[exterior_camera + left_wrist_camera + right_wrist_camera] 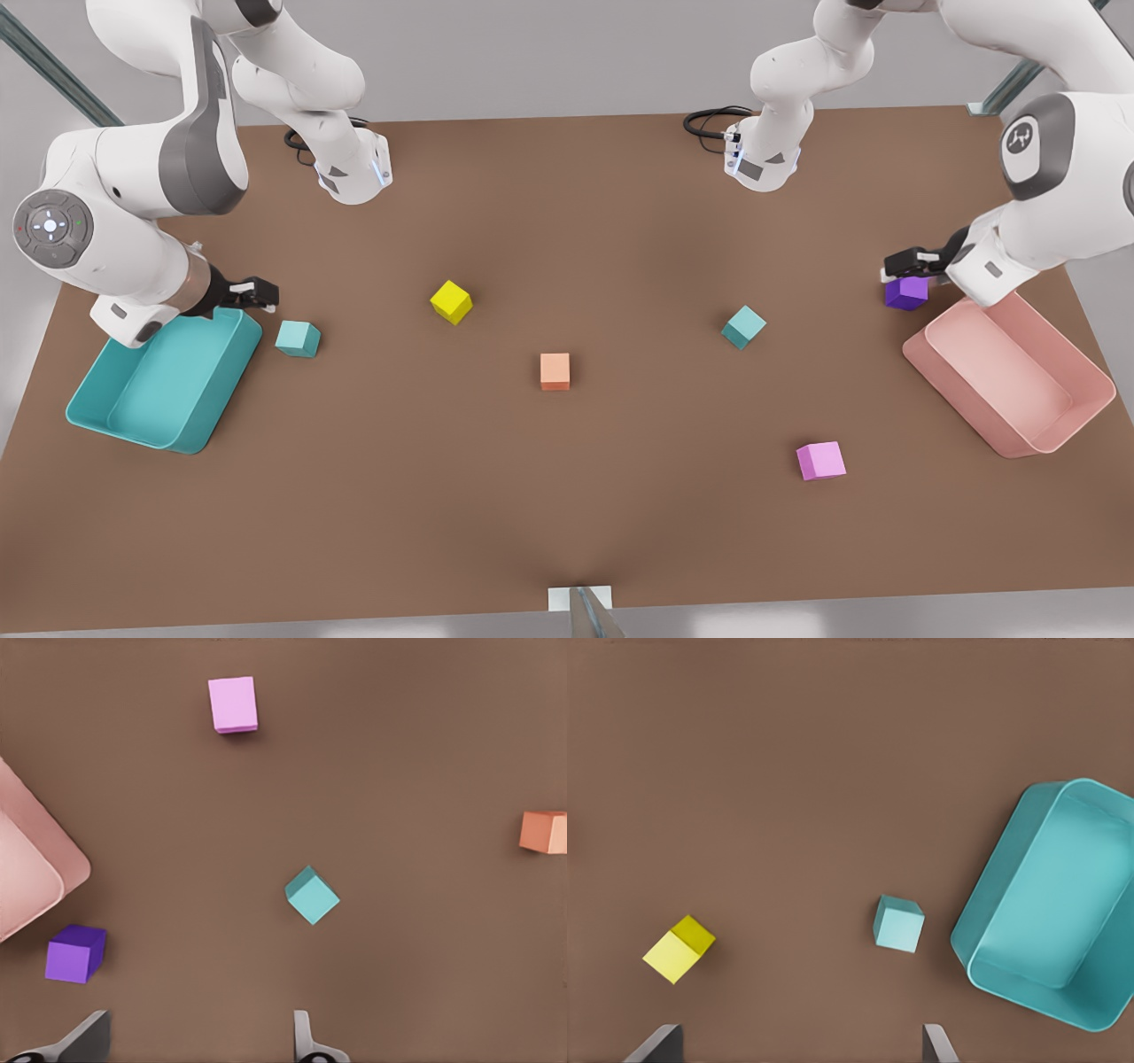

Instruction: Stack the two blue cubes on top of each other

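Two blue cubes lie apart on the brown table. One blue cube (298,338) (898,924) rests beside the teal bin at the front view's left. My right gripper (257,292) (801,1032) hovers open just beside that cube, over the bin's corner. The other blue cube (743,327) (312,896) sits right of centre, turned at an angle. My left gripper (908,264) (201,1020) hangs open at the front view's right, right above the purple cube (905,292) (75,953), well away from this blue cube. Neither gripper holds anything.
A teal bin (97,416) (983,974) stands at the front view's left edge, a pink bin (1076,416) (75,870) at its right. A yellow cube (452,302) (678,949), an orange cube (555,371) (543,832) and a pink cube (820,461) (233,704) lie scattered between.
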